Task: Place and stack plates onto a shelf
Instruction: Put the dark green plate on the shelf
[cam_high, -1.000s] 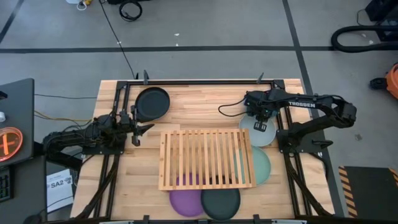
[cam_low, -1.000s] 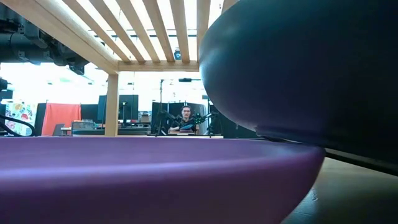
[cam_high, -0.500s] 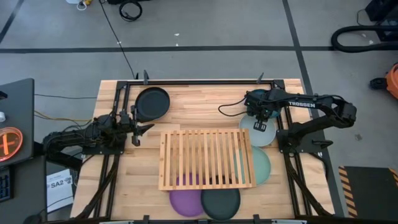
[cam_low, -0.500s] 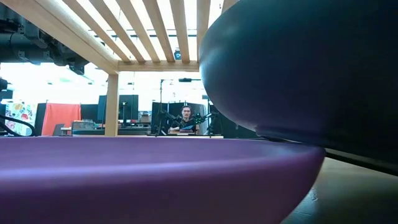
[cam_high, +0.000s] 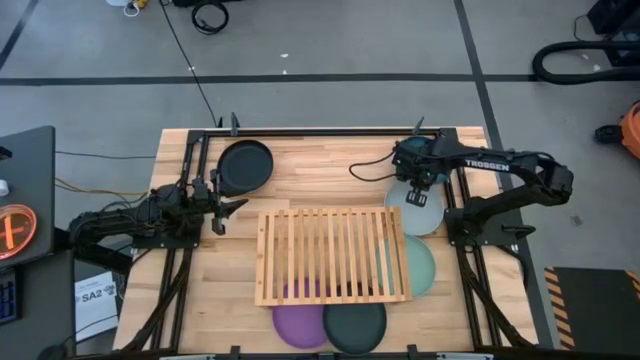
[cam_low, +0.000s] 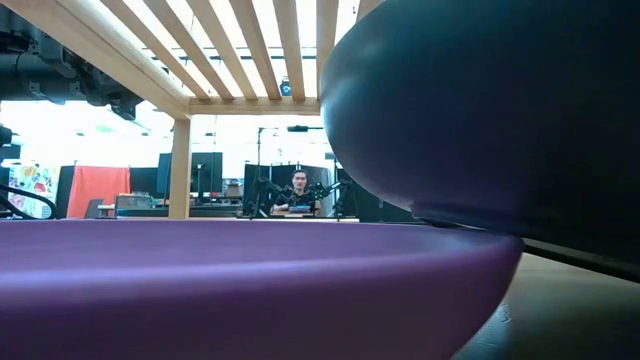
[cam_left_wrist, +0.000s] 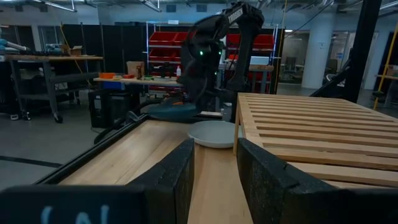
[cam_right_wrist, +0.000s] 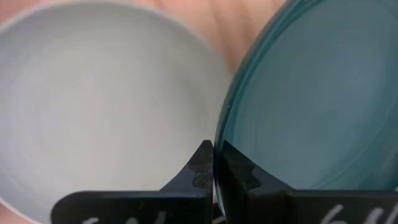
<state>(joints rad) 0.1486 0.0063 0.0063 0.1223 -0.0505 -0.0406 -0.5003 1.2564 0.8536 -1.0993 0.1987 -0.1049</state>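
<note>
My right gripper (cam_high: 420, 192) points down at the table's far right, shut on a teal plate (cam_right_wrist: 311, 99), which also shows in the left wrist view (cam_left_wrist: 173, 112). A pale blue-white plate (cam_high: 415, 210) lies flat beside it. The slatted wooden shelf (cam_high: 332, 256) stands mid-table. A mint plate (cam_high: 422, 266), a purple plate (cam_high: 298, 324) and a dark plate (cam_high: 356, 326) lie partly under it. A black plate (cam_high: 245, 167) rests at the far left. My left gripper (cam_high: 226, 208) waits open and level at the left. My right gripper pinches the teal plate's rim (cam_right_wrist: 219, 134) between its two shut fingers (cam_right_wrist: 200, 167), on the side toward the pale plate. The fingers come from above, pointing down. The plate sits roughly level under the wrist, a little above the tabletop.
Bare wood lies between the black plate and the shelf and along the far edge. A dark metal frame (cam_high: 320, 131) runs around the table. A cable (cam_high: 368, 172) trails from the right arm. In the low view a person (cam_low: 298, 186) sits far off in the room.
My right gripper has risen a little with the teal plate in its fingers. The pale plate has stayed where it was, and nothing else has moved.
</note>
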